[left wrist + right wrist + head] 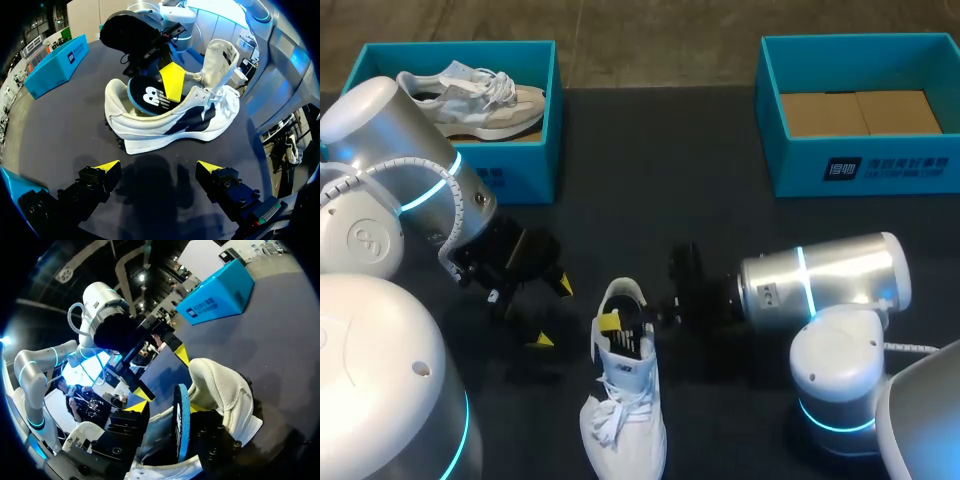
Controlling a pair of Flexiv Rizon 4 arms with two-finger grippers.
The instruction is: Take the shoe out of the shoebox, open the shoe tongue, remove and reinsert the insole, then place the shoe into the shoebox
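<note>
Resting on its sole on the dark tabletop (60,140), just ahead of the left jaws: a white low sneaker with a navy side panel (170,120), its tongue (221,57) pulled upright. Left jaws wide apart, empty. Right jaws down in the heel opening, parted around a thin black insole with a blue edge (179,425), seemingly not clamped on it. Probably light, with a soft upper and a floppy insole. Best to pinch the insole at its raised heel end and grasp the sneaker at the stiffer heel collar.
</note>
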